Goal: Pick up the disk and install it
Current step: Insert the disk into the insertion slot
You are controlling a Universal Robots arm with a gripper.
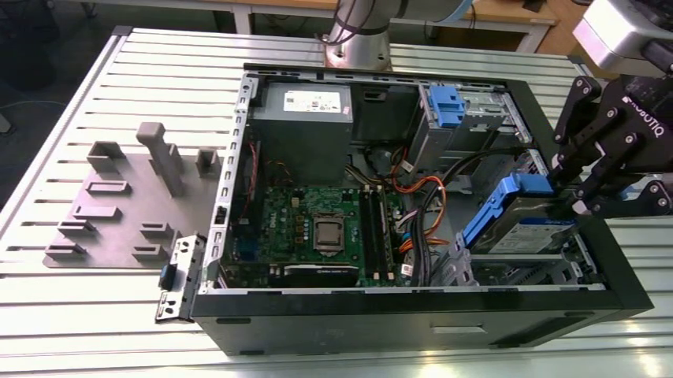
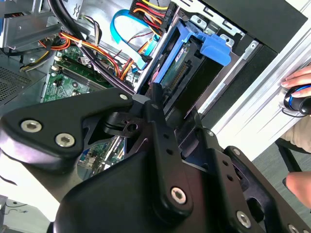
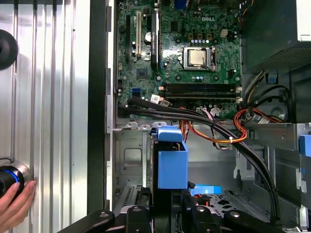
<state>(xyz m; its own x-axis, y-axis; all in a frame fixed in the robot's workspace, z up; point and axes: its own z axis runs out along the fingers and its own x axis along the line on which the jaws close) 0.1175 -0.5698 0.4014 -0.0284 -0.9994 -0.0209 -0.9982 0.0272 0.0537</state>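
Observation:
The disk (image 1: 518, 222) is a silver drive in a blue plastic carrier. It sits tilted in the drive bay at the front corner of the open computer case (image 1: 421, 315), on the exterior view's right, with its blue tab end up. My gripper (image 1: 574, 206) reaches in from that side and is shut on the disk's outer end. In the second wrist view the disk (image 2: 181, 73) runs away from the black fingers (image 2: 156, 104), its connector edge showing. The first wrist view has the blue carrier (image 3: 172, 164) just ahead of the gripper (image 3: 165, 212), over the grey metal bay.
A bare blue tab (image 1: 446, 106) sits in the upper bay. Black and orange cables (image 1: 421, 197) cross beside the bay, next to the motherboard (image 1: 315, 228) and power supply (image 1: 305, 106). A grey fixture plate (image 1: 116, 205) lies outside the case. A hand (image 3: 14, 204) rests by a blue-lit button (image 3: 7, 178).

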